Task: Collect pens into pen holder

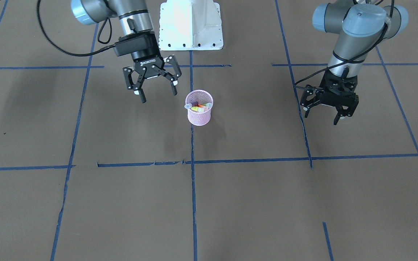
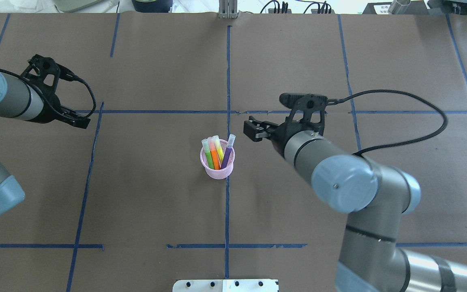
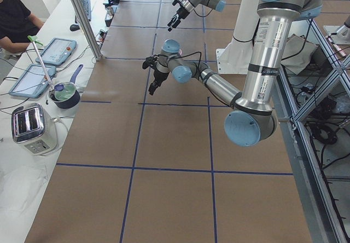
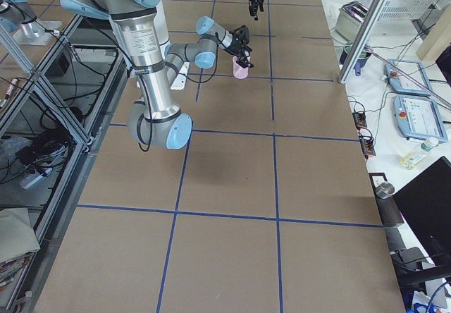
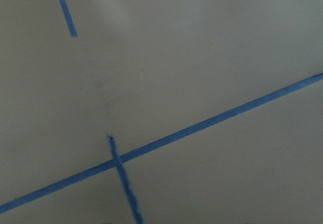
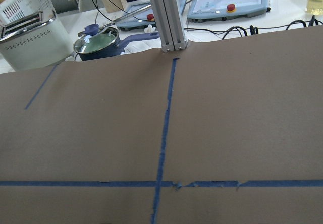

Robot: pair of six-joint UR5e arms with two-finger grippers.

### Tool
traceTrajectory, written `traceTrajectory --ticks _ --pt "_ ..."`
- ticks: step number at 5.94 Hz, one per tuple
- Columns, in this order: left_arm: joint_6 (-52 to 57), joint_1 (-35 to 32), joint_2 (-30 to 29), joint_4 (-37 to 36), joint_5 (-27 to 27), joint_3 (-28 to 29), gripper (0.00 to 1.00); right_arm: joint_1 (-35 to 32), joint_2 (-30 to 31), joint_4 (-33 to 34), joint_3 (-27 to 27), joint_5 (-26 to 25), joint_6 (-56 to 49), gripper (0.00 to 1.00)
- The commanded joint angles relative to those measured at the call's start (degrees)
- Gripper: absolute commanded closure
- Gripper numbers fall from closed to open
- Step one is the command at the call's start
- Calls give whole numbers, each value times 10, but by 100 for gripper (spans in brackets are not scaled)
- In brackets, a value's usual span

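Observation:
The pink mesh pen holder [image 1: 199, 113] stands upright near the table's middle; it also shows in the overhead view [image 2: 217, 171] and the exterior right view [image 4: 241, 69]. Inside it stand a green pen [image 2: 208, 156], an orange pen [image 2: 214, 157], a yellowish pen [image 2: 218, 147] and a purple pen [image 2: 228, 154], cap ends up. No pen lies on the table. My right gripper [image 1: 158, 95] is open and empty, hovering just beside the holder [image 2: 252, 130]. My left gripper [image 1: 321, 118] is open and empty, far off to the side.
Blue tape lines [image 1: 193, 159] grid the brown table. The white robot base plate [image 1: 191, 25] sits at the robot's edge. Beyond the far edge stand an aluminium post [image 6: 166, 17], a pot [image 6: 96, 40], a toaster [image 6: 30, 32] and a teach pendant [image 6: 227, 4].

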State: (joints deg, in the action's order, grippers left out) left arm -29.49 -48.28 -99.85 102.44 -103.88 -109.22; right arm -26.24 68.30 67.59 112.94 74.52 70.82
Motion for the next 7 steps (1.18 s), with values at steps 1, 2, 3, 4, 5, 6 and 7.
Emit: traceTrajectory --ticks 1,2,3,4,5,6,7 --pt "102 -101 3 -69 -68 8 0 -175 70 6 4 275 -95 1" --pt "135 -180 28 -86 -177 8 0 -275 103 9 -26 401 -198 1" --pt "138 -243 66 -90 -245 9 0 -357 126 28 -73 477 -314 1" --pt "141 -270 72 -116 -252 9 0 -437 131 57 -125 540 -426 1" --pt "213 -293 73 -140 -251 17 0 -520 132 86 -174 609 -516 1" --pt "290 -334 68 -167 -261 56 0 -564 138 104 -231 618 -618 1" --pt "292 -338 66 -168 -265 97 0 -596 134 105 -297 615 -678 1"
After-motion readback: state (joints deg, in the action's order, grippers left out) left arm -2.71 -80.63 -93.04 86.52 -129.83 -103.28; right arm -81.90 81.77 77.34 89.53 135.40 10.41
